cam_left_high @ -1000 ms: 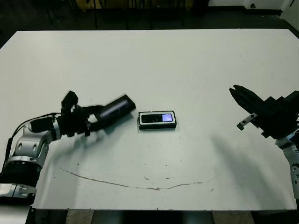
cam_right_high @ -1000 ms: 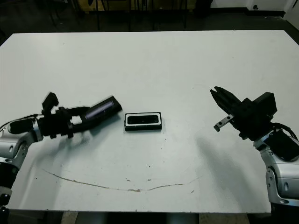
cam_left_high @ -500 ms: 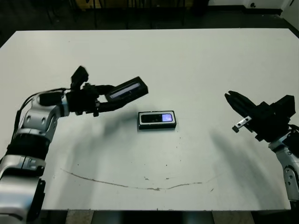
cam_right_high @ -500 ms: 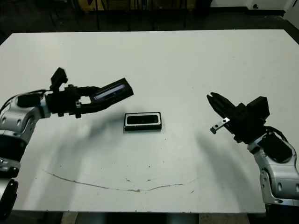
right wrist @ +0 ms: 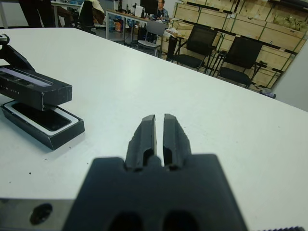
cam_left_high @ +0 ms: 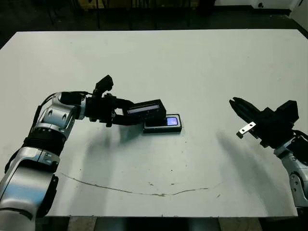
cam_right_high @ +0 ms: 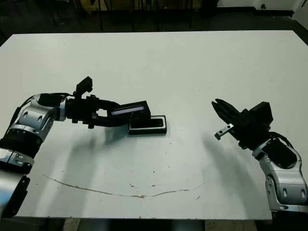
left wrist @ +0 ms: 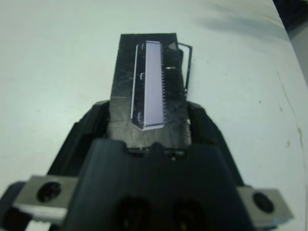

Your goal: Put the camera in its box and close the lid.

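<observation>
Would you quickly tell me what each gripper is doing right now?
Left gripper: shut on the lid, held partly over the box.
Right gripper: shut, holding nothing.

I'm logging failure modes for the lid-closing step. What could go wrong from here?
1. The lid, held by the left end effector, hangs over only the left part of the box, clear above it in the right wrist view. Lowered now, it could land crooked.
2. Nothing holds the box; the right end effector is far off, so a push might slide it.
</observation>
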